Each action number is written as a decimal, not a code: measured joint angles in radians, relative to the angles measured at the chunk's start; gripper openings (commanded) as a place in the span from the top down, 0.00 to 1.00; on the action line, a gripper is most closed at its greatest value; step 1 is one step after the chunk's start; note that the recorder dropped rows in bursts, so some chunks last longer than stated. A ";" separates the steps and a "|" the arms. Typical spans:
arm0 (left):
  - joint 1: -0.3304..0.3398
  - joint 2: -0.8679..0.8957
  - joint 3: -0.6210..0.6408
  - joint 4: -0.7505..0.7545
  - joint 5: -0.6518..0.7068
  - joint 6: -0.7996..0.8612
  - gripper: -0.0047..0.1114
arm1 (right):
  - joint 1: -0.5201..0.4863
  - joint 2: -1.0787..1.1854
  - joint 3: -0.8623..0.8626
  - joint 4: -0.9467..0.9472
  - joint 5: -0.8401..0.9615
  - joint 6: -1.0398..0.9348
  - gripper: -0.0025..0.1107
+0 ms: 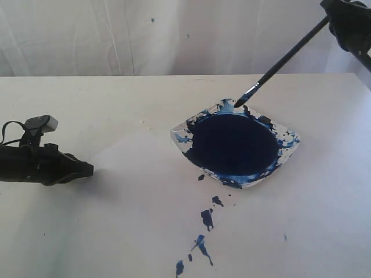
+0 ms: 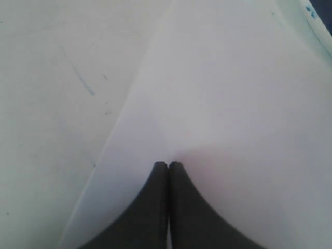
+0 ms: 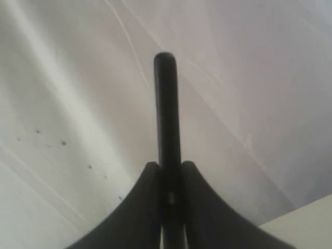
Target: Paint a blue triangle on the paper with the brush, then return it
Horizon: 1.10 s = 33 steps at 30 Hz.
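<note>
My right gripper [image 1: 331, 14] is raised at the back right and shut on the brush [image 1: 284, 61], a thin black stick that slants down to the left. Its blue-stained bristle tip [image 1: 239, 103] sits at the far rim of the paint dish [image 1: 291, 141]. In the right wrist view the brush handle [image 3: 166, 104] sticks out between the shut right gripper [image 3: 168, 165]. The paper [image 1: 145, 191] lies flat in front of the dish. My left gripper [image 1: 90, 169] is shut and empty, low over the paper's left edge; it [image 2: 168, 163] points across the paper [image 2: 218, 104]. No blue triangle shows.
The dish holds a pool of dark blue paint [image 1: 232, 145] and has a smeared white rim. A trail of dark blue splatters [image 1: 207, 219] runs from the dish toward the table's front edge. A white curtain [image 1: 116, 35] hangs behind the table.
</note>
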 measured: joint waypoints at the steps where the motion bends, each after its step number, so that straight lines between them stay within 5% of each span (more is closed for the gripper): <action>1: 0.000 0.000 0.000 0.000 0.000 0.000 0.96 | 0.009 0.000 0.000 -0.011 -0.015 0.020 0.93; 24: 0.000 0.000 0.000 0.000 0.000 0.000 0.96 | 0.393 0.210 -0.178 -0.033 -0.106 0.106 0.93; 33: 0.000 0.000 0.000 0.000 0.000 0.000 0.96 | 0.451 0.267 -0.222 -0.056 0.044 0.122 0.93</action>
